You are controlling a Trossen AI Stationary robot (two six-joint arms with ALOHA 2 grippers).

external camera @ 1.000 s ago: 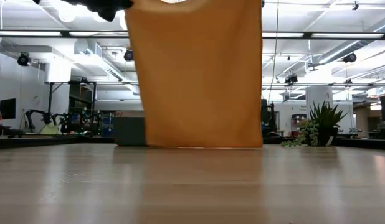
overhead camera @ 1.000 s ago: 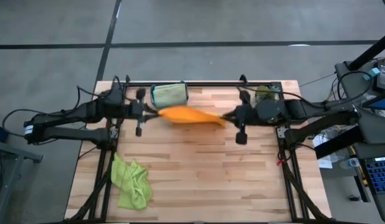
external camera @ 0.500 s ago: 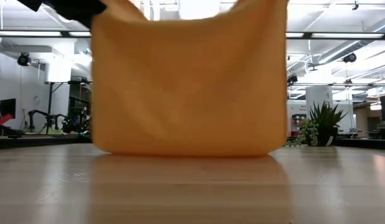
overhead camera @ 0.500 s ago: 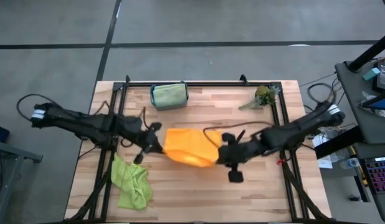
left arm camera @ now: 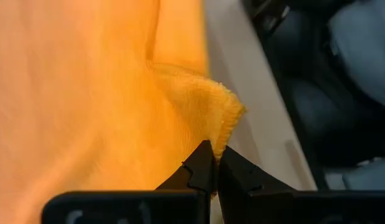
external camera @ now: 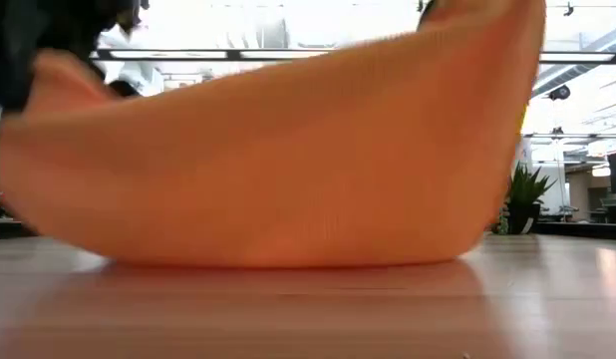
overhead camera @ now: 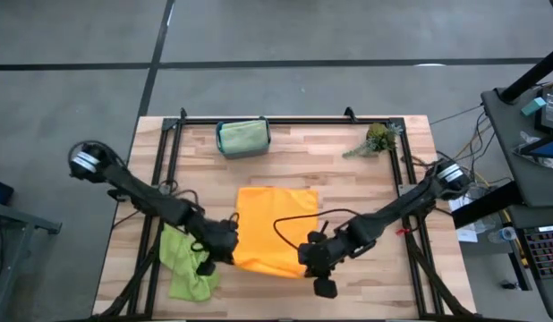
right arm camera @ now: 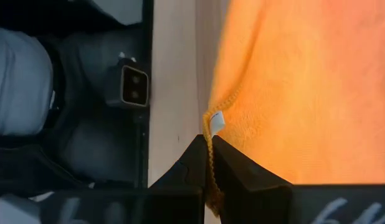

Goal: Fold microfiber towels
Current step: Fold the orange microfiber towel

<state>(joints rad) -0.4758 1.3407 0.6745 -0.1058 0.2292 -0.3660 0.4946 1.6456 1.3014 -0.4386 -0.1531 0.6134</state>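
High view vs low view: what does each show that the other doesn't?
Only the high view: the lime green towel crumpled at the table's left edge, the teal bin at the back, and both hands, left hand and right hand, shut on the near corners of the orange towel. Only the low view: the towel's near edge held up off the table, and the room behind. Both: the orange towel, and the plant sprig.

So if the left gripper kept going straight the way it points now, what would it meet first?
The soft orange microfiber towel itself: the left gripper is shut on its corner, and the cloth spreads directly ahead. Beyond that, depth is unclear.
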